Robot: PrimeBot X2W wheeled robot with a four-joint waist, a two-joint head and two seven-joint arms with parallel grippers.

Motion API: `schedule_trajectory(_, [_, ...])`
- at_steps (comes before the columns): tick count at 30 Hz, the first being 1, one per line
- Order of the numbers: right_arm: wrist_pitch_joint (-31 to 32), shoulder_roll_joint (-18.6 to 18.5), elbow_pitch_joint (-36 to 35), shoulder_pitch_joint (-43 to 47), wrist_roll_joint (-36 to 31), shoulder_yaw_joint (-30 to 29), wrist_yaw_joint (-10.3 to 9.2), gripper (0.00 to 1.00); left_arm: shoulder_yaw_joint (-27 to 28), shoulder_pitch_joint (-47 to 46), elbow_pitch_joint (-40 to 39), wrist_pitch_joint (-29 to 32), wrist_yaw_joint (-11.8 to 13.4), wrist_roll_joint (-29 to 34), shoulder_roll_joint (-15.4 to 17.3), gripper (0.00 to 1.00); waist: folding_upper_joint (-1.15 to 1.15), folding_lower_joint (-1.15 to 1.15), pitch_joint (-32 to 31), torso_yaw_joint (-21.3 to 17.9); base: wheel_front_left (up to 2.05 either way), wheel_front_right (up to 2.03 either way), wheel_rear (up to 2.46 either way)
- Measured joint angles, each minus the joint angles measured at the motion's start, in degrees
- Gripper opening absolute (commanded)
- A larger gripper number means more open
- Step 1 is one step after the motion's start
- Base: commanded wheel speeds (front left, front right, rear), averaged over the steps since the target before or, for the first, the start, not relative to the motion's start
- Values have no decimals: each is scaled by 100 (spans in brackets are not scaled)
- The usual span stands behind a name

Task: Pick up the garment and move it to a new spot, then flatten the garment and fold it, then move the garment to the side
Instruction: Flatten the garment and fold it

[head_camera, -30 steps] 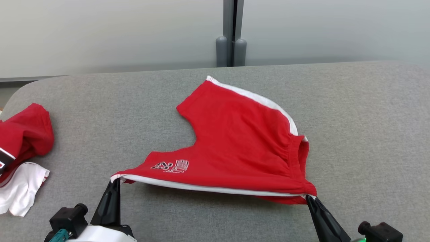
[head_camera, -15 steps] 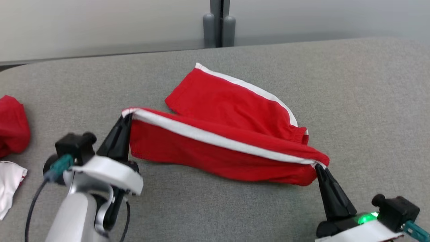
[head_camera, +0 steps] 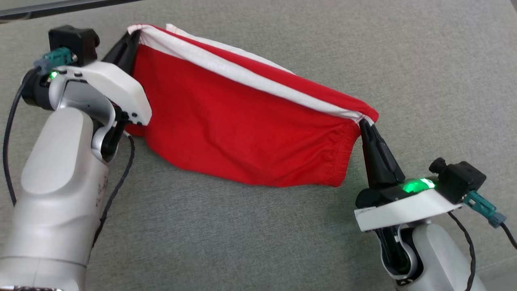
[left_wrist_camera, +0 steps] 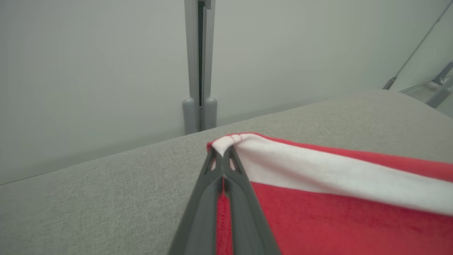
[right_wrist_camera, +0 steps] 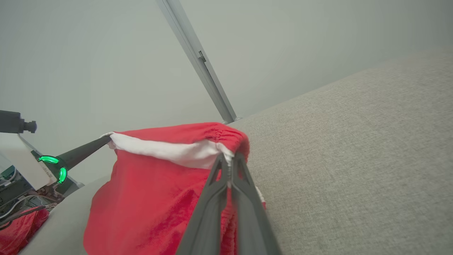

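Shorts [head_camera: 242, 121], red with white trim, are strung between both claws over the grey bench [head_camera: 404, 60] in head view. The left claw [head_camera: 135, 34] and right claw [head_camera: 363, 123] each pinch a top corner.

Left wrist view: tips are pressed together on a thin bite of trim, which may slip under tension.

Right wrist view: same small bite at the waistband end. Uneven lowering would likely bunch the fold.

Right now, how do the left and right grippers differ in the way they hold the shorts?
The left gripper pinches the white stripe at its far end; the right gripper pinches it by the gathered waistband. In the head view the left gripper reaches farther out over the table, while the right gripper sits nearer the robot. Shared: both are shut on the shorts, with the stripe stretched between them.
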Motion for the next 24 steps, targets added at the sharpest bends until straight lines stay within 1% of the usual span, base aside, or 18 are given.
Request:
schedule_trajectory(6, [-212,22,504,-561,209,263,0,0,-181,-817,1271,-40,-16,-116,41,0,0,0,365,-364,0,0,0])
schedule_trajectory(7, [-232,29,577,-641,246,314,0,0,-209,-912,1436,-70,-16,-149,54,0,0,0,415,-410,0,0,0])
schedule_trajectory(8, [-232,29,577,-641,246,314,0,0,-209,-912,1436,-70,-16,-149,54,0,0,0,415,-410,0,0,0])
schedule_trajectory(9, [-258,32,646,-701,252,352,0,21,-245,-989,1578,-124,-16,-165,71,5,0,0,461,-450,0,0,0])
schedule_trajectory(10, [-265,30,703,-747,261,411,0,49,-272,-1063,1718,-156,-16,-232,68,54,0,0,505,-484,0,0,0])
schedule_trajectory(11, [-291,23,749,-775,263,469,0,100,-303,-1104,1813,-233,-16,-299,55,100,0,0,540,-510,0,0,0])
schedule_trajectory(14, [-339,-107,810,-787,135,511,-1,100,-409,-1159,2003,-582,-16,-452,23,100,0,0,581,-504,0,0,0])
schedule_trajectory(18, [-377,-330,723,-722,-494,313,0,100,-434,-1095,2080,-1392,-16,-546,46,100,0,0,484,-383,0,0,0])
schedule_trajectory(20, [-382,-433,534,-597,-879,129,0,100,-364,-905,2073,-1634,-4,-573,24,100,0,0,406,-299,0,0,0])
schedule_trajectory(23, [-388,-504,197,-374,-1365,-234,0,100,-245,-591,1772,-1769,134,-567,-19,100,0,0,276,-145,0,0,0])
schedule_trajectory(24, [-388,-514,10,-257,-1603,-413,0,100,-30,-325,1255,-1783,265,-569,-33,100,0,0,182,-37,0,0,0])
